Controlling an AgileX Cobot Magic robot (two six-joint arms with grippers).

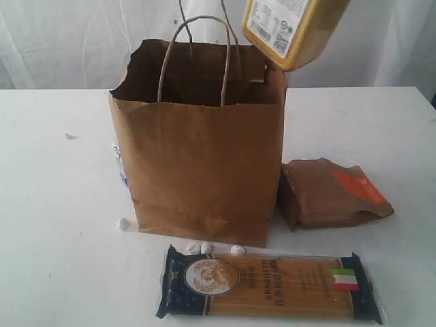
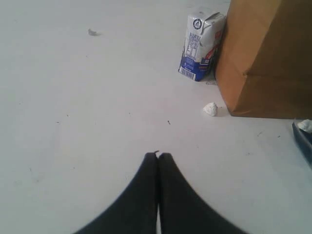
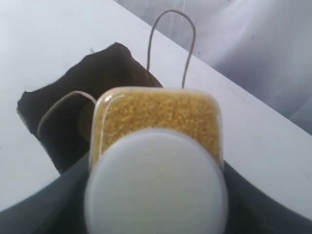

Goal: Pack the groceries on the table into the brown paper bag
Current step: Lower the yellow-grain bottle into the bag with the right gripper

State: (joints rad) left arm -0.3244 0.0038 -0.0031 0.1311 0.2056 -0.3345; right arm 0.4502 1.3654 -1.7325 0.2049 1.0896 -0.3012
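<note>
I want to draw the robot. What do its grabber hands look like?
The left gripper has two smooth black fingers, wide at the bottom and curving in to thin tips. Of the right gripper you can only see dark grey, curved fingers at the sides. No cables, markings or arm parts show in any picture.

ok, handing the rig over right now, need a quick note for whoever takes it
Left gripper: shut, empty, well above the table.
Right gripper: shut on the bottle of yellow grains, held tilted above the right rim of the bag.
On the table, exterior view: pouch right of the bag, spaghetti pack in front of it, small carton by its left side.
Done: cannot tell, the bag's inside is dark.
Left: drop the bottle in, then likely the pouch and spaghetti pack.
</note>
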